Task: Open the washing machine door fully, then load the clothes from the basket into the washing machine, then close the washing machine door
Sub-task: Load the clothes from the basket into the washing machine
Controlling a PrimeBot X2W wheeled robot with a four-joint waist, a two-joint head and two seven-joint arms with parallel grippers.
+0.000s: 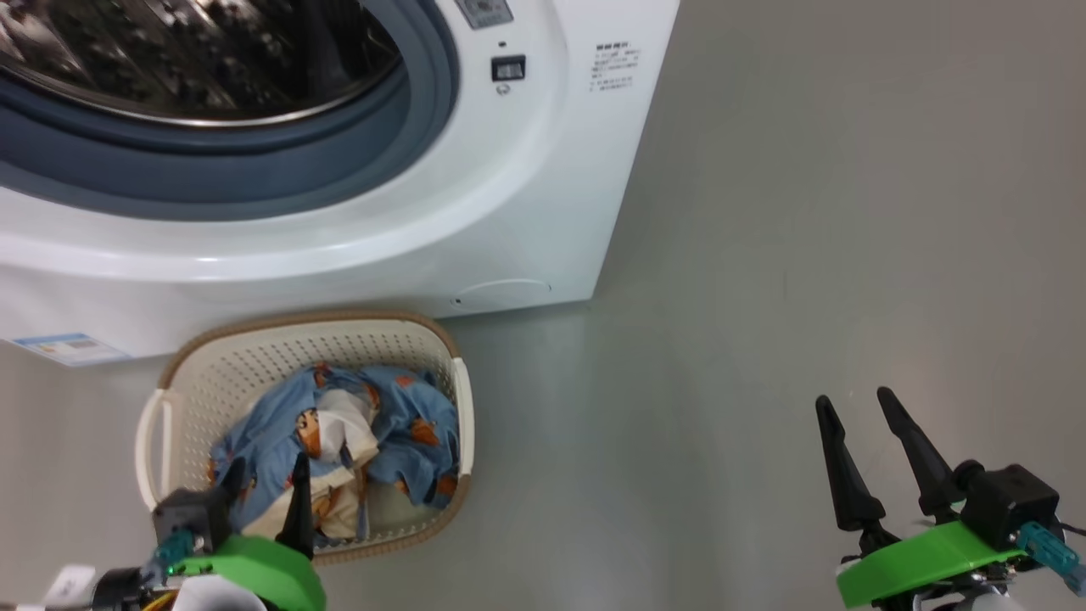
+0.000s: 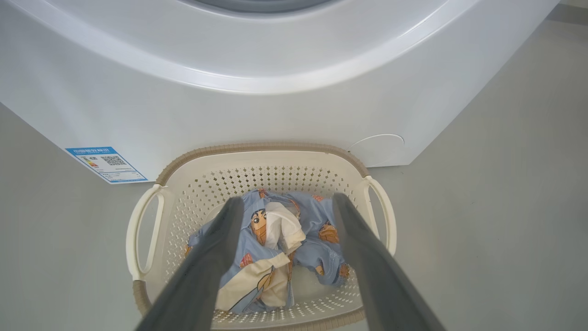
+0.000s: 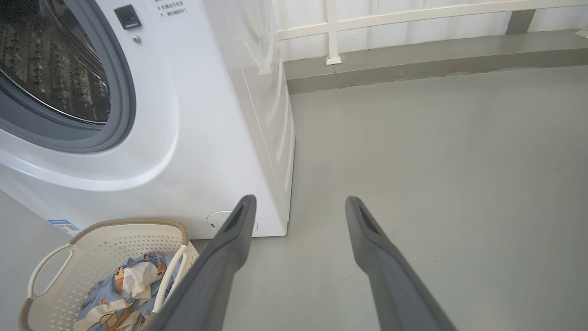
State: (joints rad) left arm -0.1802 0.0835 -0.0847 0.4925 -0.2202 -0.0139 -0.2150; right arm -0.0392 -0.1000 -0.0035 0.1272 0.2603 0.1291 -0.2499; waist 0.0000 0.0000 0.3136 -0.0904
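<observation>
Washer (image 1: pixel 509 212) mouth is uncovered w/ drum (image 1: pixel 195 59) bare, so the door-opening step looks done, tho how far the door swings I can't tell. Drum's top is cut off and the inside's too dark to rule out a garment. Basket (image 1: pixel 339 333) sits on floor (image 1: pixel 806 212) just in front of washer, clothes (image 1: pixel 407 424) heaped in it. Loading not begun, closing left. Left claw (image 2: pixel 288 198) spread over the heap, pinching nothing; right claw (image 3: pixel 301 200) spread over bare floor, empty.
</observation>
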